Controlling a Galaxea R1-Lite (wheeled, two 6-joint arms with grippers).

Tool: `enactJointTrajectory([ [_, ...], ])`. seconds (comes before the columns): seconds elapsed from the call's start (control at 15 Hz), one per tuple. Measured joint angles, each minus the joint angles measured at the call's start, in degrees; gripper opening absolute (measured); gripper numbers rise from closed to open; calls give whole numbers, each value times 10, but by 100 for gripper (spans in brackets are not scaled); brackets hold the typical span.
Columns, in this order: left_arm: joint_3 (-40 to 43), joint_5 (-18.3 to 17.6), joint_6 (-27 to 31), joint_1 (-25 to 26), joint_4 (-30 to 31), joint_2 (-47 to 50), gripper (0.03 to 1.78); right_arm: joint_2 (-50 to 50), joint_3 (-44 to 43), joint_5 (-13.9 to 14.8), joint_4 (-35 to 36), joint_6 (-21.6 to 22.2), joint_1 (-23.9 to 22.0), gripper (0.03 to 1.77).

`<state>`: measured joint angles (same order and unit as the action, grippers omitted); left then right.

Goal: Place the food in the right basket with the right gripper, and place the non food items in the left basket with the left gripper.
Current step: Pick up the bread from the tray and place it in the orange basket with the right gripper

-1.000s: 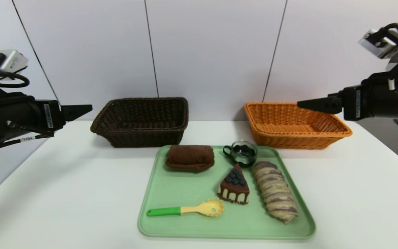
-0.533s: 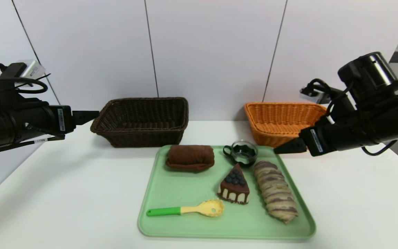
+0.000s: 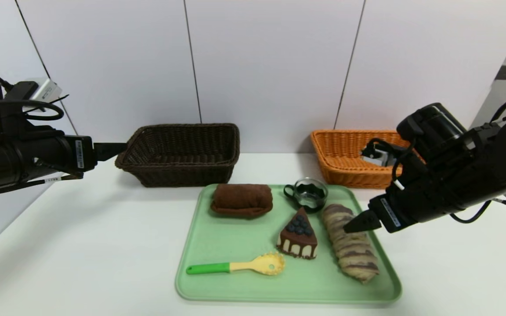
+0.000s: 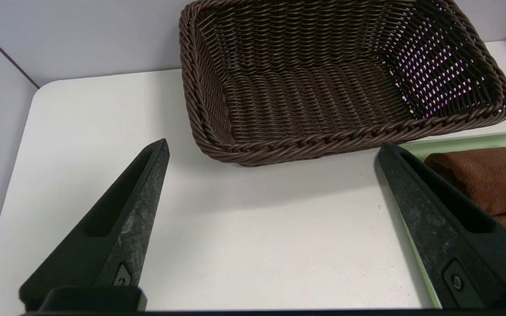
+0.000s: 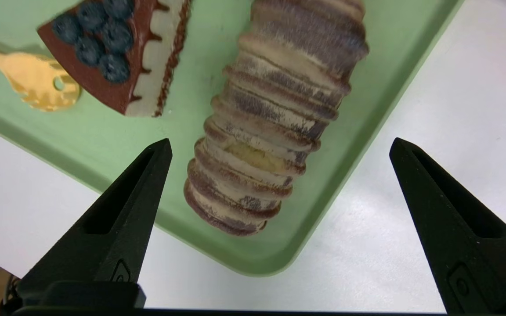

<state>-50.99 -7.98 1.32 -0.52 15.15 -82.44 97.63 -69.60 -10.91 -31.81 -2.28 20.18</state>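
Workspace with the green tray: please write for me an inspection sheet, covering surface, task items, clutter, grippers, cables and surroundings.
Surface: white table, no spill seen.
Job's things: bread, cake slice, glass cup, brown towel and slotted spoon lie on the green tray; dark basket at left, orange basket at right, both behind the tray.
Clutter: nothing seen.
Grippers: right gripper open above the bread, holding nothing; left gripper open near the dark basket, holding nothing.
Cables: black cables along both arms, none seen touching the items.
Surroundings: pale panelled wall behind the table.
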Motion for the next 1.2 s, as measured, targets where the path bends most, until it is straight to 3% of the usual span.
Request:
enactJointTrajectory([
  [0.87, 16, 1, 1, 1, 0, 3, 169, 43, 43, 1, 65, -3, 23, 171],
  [1.2, 16, 1, 2, 1, 1, 2, 169, 75, 42, 18, 84, -5, 29, 171],
])
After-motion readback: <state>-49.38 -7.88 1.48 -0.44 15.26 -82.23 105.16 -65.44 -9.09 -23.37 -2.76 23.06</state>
